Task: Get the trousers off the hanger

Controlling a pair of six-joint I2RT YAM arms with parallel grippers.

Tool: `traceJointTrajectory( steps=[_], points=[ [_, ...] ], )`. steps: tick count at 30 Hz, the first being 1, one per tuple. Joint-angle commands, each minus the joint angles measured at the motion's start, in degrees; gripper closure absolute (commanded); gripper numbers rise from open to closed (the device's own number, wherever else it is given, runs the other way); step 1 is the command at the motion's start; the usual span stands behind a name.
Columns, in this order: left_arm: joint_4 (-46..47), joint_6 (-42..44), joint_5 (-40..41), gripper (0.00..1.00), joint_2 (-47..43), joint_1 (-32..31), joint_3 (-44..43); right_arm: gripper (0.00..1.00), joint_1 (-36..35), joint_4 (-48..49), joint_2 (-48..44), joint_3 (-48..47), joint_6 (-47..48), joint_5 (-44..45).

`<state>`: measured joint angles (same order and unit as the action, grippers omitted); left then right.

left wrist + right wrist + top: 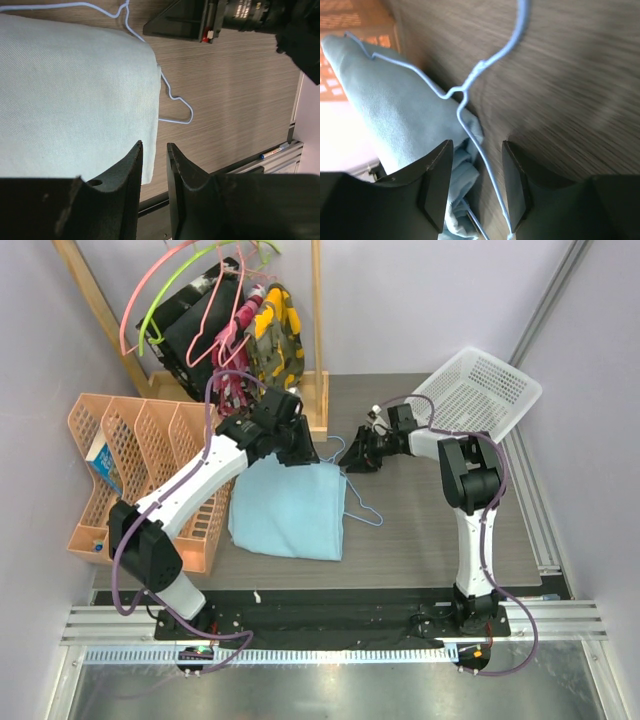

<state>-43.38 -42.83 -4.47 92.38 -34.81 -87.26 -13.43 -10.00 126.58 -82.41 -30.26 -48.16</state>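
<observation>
Top view: the trousers [285, 510] lie flat at frame centre. Your left gripper [303, 456] sits at their upper edge, your right gripper [350, 455] just right of it.

Right wrist: jaws wide. The hanger [479, 66] wire runs between them, unpinched.

Left wrist: jaws narrow, empty. Cloth is at upper left.

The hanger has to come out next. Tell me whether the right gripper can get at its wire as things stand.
Probably yes. The right gripper is open, with its fingers on either side of a bare stretch of the hanger wire at the edge of the trousers, and nothing seems to block it.
</observation>
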Motion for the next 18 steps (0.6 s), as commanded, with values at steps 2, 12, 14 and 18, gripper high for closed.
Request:
traceJointTrajectory(
  steps=[2, 12, 14, 18],
  points=[
    [-0.2, 0.6, -1.2, 0.74, -2.0, 1.3, -3.0, 0.52, -3.3, 5.9, 2.0, -2.2, -2.2, -5.7],
    [-2.3, 0.5, -1.9, 0.73, -5.0, 1.4, -2.6, 0.85, -1.6, 9.6, -1.7, 1.1, -5.2, -1.6],
    [-2.2, 0.1, -2.4, 0.73, -5.5, 1.4, -2.5, 0.94, -1.1, 16.2, -3.3, 4.2, -9.8, -1.2],
    [-1.8, -0.8, -3.8, 0.73, -6.4, 1.4, -3.0, 0.99, -0.7, 17.8, -10.5, 7.6, -12.4, 2.6]
  ],
)
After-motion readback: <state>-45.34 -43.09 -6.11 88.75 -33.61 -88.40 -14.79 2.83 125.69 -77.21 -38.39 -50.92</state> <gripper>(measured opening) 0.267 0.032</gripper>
